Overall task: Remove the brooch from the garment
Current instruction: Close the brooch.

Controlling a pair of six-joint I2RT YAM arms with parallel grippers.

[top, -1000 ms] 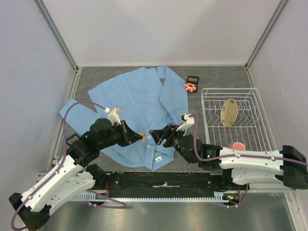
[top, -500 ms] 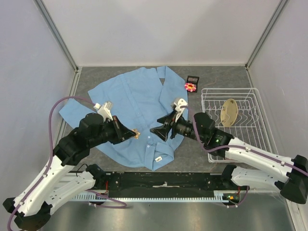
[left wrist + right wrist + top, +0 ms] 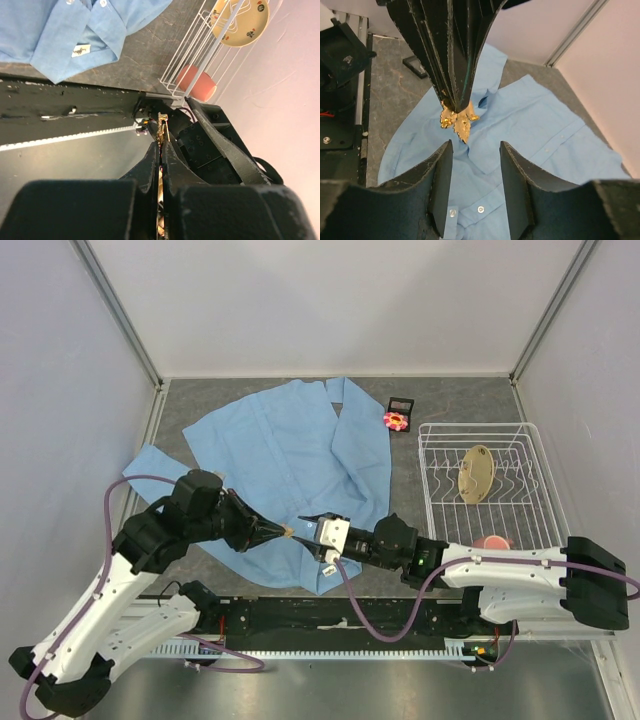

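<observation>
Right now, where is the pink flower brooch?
In the top view, the pink flower brooch lies just right of the blue shirt, beside a small dark case, left of the wire rack.

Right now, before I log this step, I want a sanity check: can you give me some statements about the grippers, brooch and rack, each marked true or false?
The left gripper is shut on a small gold emblem. True.
The right gripper is clamped on that emblem. False: its jaws stand open, apart from it.
The pink brooch is pinned to the shirt. False: it lies on the table beside the shirt, by a dark case.
A plate stands in the wire rack. True.
</observation>
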